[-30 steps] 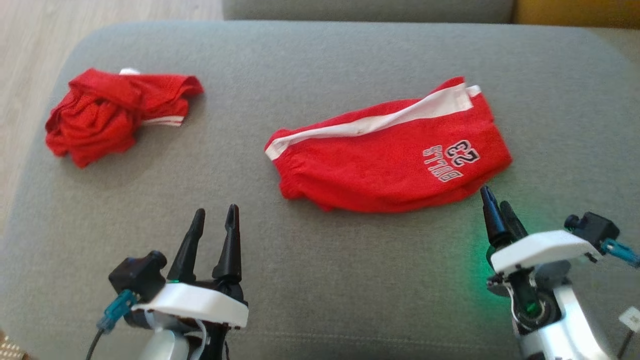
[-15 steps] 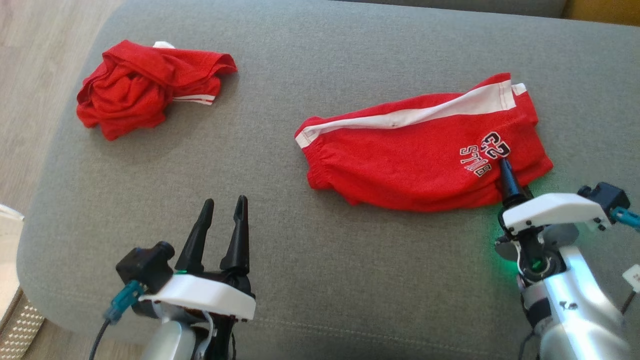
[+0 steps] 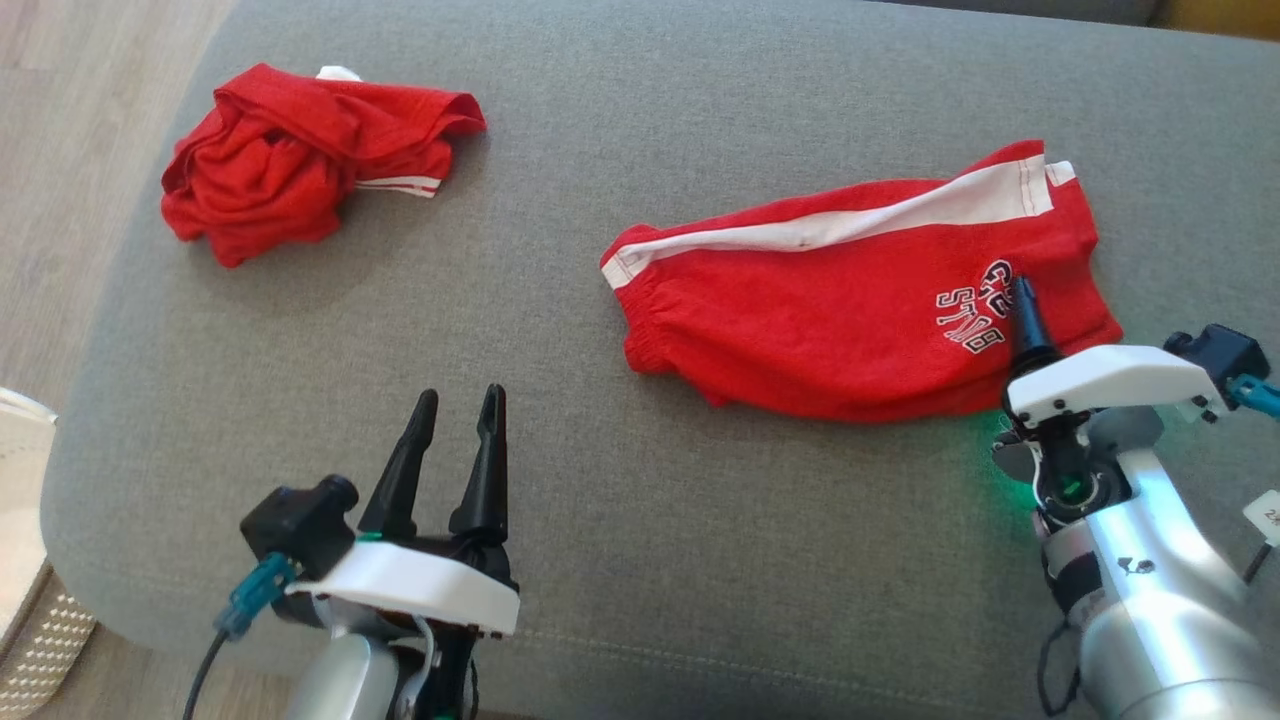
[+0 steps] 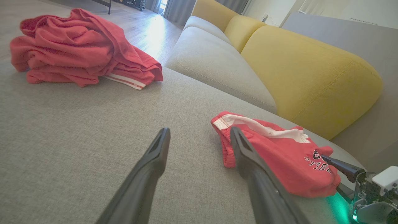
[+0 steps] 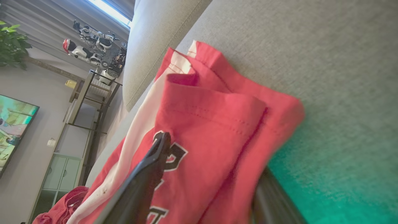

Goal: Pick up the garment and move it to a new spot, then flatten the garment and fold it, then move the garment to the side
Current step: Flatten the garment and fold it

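Observation:
The garment (image 3: 830, 310), red shorts with a white side stripe and dark lettering, lies folded on the grey cushion (image 3: 620, 500), right of centre. My right gripper (image 3: 1028, 325) is half open and closing at the garment's near right corner. One finger (image 5: 155, 155) rests on top by the lettering and the other (image 5: 270, 193) is under the cloth's edge. From the left wrist the garment (image 4: 279, 155) shows with the right gripper (image 4: 342, 166) at its end. My left gripper (image 3: 460, 400) is open and empty above the cushion, near the front left, apart from any cloth.
A second red garment (image 3: 300, 150) lies crumpled at the cushion's far left corner, also seen from the left wrist (image 4: 77, 49). Yellow and grey sofa cushions (image 4: 304, 71) stand beyond. Wood floor (image 3: 60, 130) runs along the left edge.
The head camera has shifted. My right gripper has moved forward from just short of the garment onto its near right corner, one finger over the lettering. The left gripper has stayed put.

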